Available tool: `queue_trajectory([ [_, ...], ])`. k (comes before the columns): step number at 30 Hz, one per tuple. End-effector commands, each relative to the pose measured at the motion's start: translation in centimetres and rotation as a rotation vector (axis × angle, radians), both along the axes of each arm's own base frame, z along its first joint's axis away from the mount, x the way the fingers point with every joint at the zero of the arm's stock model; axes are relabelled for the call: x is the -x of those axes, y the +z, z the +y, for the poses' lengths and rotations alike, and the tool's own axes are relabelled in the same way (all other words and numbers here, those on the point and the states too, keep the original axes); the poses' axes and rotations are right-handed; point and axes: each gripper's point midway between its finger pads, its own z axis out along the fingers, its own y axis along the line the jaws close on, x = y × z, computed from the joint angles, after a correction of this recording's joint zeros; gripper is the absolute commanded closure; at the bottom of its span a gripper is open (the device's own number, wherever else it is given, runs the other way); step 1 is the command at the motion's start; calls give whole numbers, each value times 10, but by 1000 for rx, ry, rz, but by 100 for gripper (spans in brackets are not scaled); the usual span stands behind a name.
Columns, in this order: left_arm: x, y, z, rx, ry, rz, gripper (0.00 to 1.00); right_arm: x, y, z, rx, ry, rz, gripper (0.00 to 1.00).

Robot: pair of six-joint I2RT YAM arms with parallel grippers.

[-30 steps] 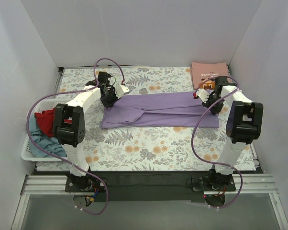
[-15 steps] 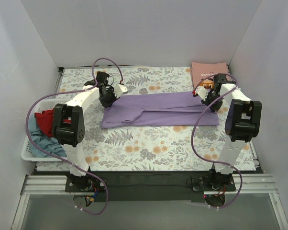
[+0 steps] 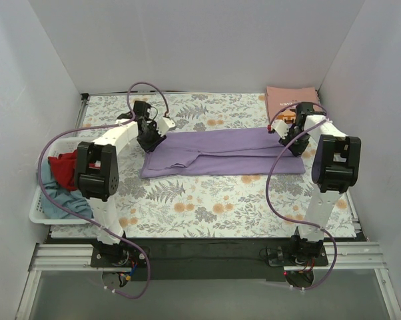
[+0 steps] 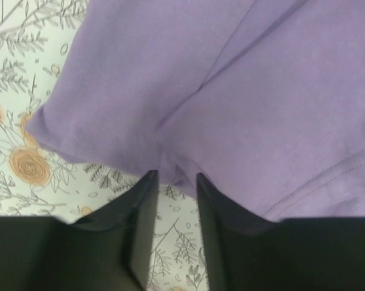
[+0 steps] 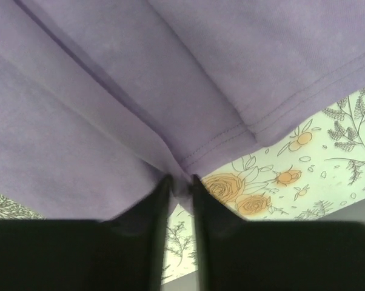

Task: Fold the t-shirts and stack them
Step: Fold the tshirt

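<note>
The lavender t-shirt point(image 3: 220, 155) lies as a long band across the middle of the floral cloth point(image 3: 207, 200), already doubled lengthwise. Over the last 1 second both my wrists have crept toward the far wall but the band's far edge stayed where it was, so I judge I'm letting go of it. My left claw point(image 4: 174, 180) is nearly closed but opening, letting go of a pucker at the band's left end. My right claw point(image 5: 179, 182) is letting go of the hemmed end. 1 salmon tee point(image 3: 290, 100) sits folded at the far right.
</note>
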Motion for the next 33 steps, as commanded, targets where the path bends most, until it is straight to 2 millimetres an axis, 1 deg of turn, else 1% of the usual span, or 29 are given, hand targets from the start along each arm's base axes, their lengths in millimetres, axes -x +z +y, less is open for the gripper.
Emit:
queue_trajectory([
  [1,-15,40,16,90,131,-52,65,-10,30,-11,16,-55,-69,66],
  [2,-18,61,10,171,144,-57,60,-9,37,-14,14,-75,-84,65],
  [3,-3,64,19,212,203,19,59,-6,43,-20,7,-116,-94,62],
  [4,5,69,20,255,249,52,58,-3,59,-21,-3,-133,-126,59],
  [5,14,83,15,328,250,67,58,7,61,-21,-18,-153,-111,59],
  [6,34,77,18,357,299,142,53,12,72,-19,-50,-180,-128,57],
  [7,45,77,17,374,314,172,53,18,74,-16,-65,-195,-118,58],
  [8,54,82,14,395,320,177,52,33,71,-11,-85,-206,-71,57],
  [9,73,69,11,415,337,240,52,42,68,-4,-120,-211,-46,58],
  [10,81,66,8,430,359,269,52,49,70,0,-141,-239,-34,57],
  [12,96,53,5,441,391,321,51,63,63,5,-164,-265,6,57],
  [13,101,49,3,454,420,346,51,66,62,6,-172,-288,16,57],
  [14,101,47,2,463,430,348,51,68,59,8,-182,-306,26,57],
  [15,102,44,2,465,445,357,51,72,53,6,-185,-330,50,57],
  [16,106,40,2,463,465,370,50,73,50,5,-190,-353,63,56],
  [17,105,39,1,471,485,371,50,74,46,5,-212,-396,78,56],
  [18,105,37,1,471,498,376,49,76,38,-1,-225,-439,107,56],
  [19,105,34,3,462,514,379,41,74,38,-3,-242,-471,117,51],
  [20,105,33,4,461,528,384,41,73,36,-2,-273,-507,135,49],
  [21,106,32,4,459,533,389,40,75,28,-7,-292,-548,170,47],
  [22,107,30,4,456,542,393,40,78,28,-8,-311,-568,192,44],
  [23,107,27,6,447,553,388,40,75,29,-7,-339,-579,196,42],
  [24,107,26,7,442,563,388,39,76,26,-11,-349,-605,211,36],
  [28,110,19,8,430,579,413,39,75,21,-16,-379,-643,229,35],
  [33,115,6,8,417,603,459,39,75,11,-13,-411,-671,266,36],
])
